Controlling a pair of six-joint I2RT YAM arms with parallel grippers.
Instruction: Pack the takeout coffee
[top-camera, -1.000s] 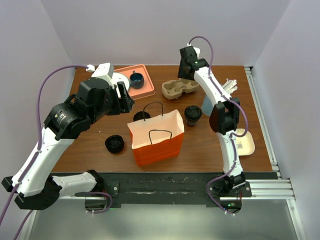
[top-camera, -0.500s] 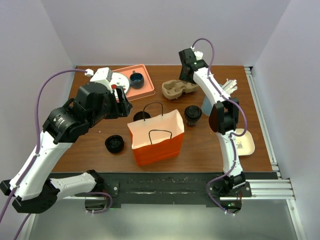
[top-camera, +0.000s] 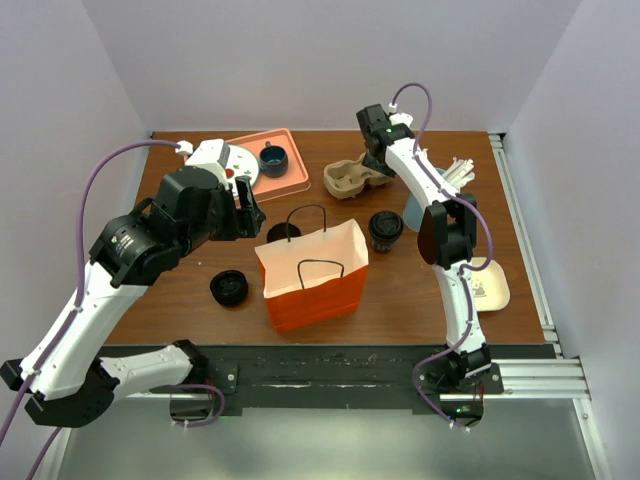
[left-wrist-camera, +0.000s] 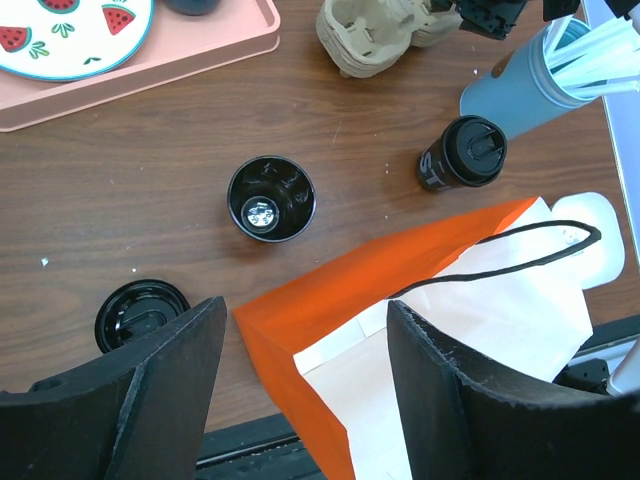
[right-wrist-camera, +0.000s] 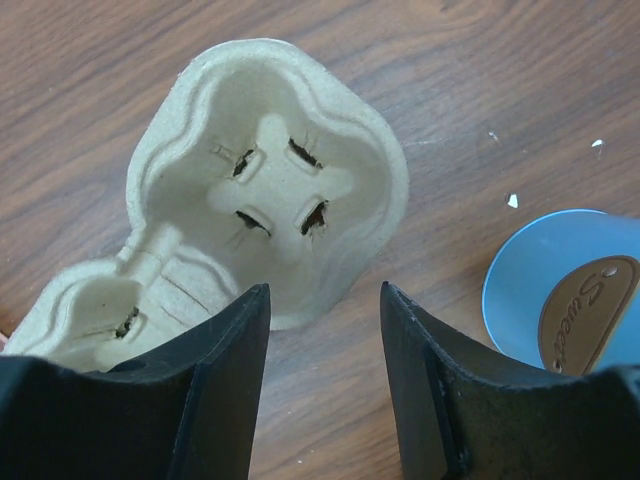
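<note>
The takeout coffee (top-camera: 385, 229), a dark cup with a black sip lid (left-wrist-camera: 463, 152), stands upright on the table just right of the orange paper bag (top-camera: 312, 275). The bag stands open, its white inside (left-wrist-camera: 450, 340) showing. My left gripper (top-camera: 248, 206) hovers high over the bag's left corner (left-wrist-camera: 305, 312), open and empty. My right gripper (top-camera: 373, 152) hangs open over the table beside the cardboard cup carrier (right-wrist-camera: 265, 190), holding nothing (right-wrist-camera: 325, 292). The coffee stands apart from both grippers.
A lidless dark cup (left-wrist-camera: 270, 198) stands behind the bag and a loose black lid (left-wrist-camera: 140, 313) lies to its left. A pink tray (top-camera: 290, 180) holds a plate and a blue cup. A blue tumbler of straws (left-wrist-camera: 515, 85) and a white dish (top-camera: 492, 285) are at the right.
My left arm has stayed nearly still, above the bag. The right wrist has shifted slightly over the carrier. Both grippers stay open.
</note>
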